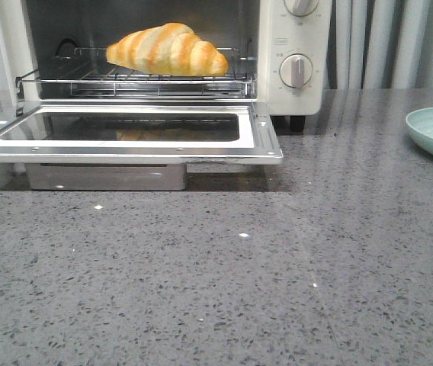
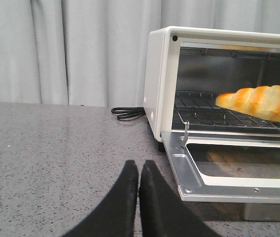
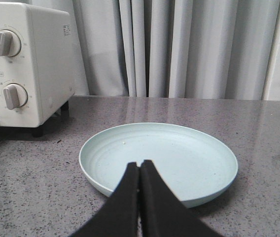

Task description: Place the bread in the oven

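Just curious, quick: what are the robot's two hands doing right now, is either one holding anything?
Left gripper: fingers closed, holding nothing.
Right gripper: fingers closed, holding nothing.

From my station the worktop reads as polished grey speckled stone, smooth enough to throw back light, and the oven has a cream painted shell with a shiny metal door frame, a dark glass pane and a thin wire rack. The bread looks glossy, almost plastic, while the pale green plate is matt and smooth. Both end effectors, left and right, show dull black, rubbery fingers.
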{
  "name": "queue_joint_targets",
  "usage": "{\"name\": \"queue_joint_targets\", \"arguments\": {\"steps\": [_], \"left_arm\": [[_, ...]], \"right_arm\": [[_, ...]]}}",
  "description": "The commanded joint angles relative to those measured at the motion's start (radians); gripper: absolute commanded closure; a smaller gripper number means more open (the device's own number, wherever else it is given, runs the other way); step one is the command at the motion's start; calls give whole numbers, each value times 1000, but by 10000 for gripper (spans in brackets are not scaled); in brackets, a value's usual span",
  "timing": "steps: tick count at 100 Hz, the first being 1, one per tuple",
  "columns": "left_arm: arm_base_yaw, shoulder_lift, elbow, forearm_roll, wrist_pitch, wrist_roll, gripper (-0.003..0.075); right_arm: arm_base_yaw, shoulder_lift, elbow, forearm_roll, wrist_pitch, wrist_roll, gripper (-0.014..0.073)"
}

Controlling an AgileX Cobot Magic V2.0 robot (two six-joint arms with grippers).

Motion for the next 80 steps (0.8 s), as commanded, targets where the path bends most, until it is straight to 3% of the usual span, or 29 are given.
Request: {"name": "queue_joint_targets", "arguments": {"steps": [1,80], "left_arm": [[1,-30,23,-10,-88,3,741],[1,-30,23,0,-101,30,741]], "right_arm": [[-6,-20,25,1,-70,-3,662],[-6,-20,25,1,-70,-3,661]]}}
